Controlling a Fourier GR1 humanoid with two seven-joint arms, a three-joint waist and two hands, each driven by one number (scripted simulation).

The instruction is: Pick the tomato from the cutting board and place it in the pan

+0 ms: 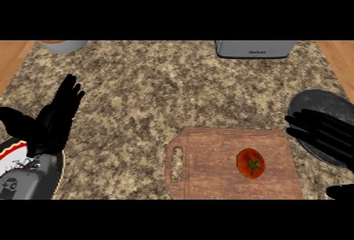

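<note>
Your right hand [323,133] is open and holds nothing, just right of the cutting board [207,159]. The tomato [250,162] lies on the board's right part. It is round, so a bump could roll it away. The pan [325,101] sits under your fingers, past the board's right edge. Your left hand [59,117] rests open, far left of the board

A speckled granite desk [173,89] fills the view. Wood strips [14,58] flank both sides. A grey appliance [254,48], perhaps a toaster, sits at the far edge.
</note>
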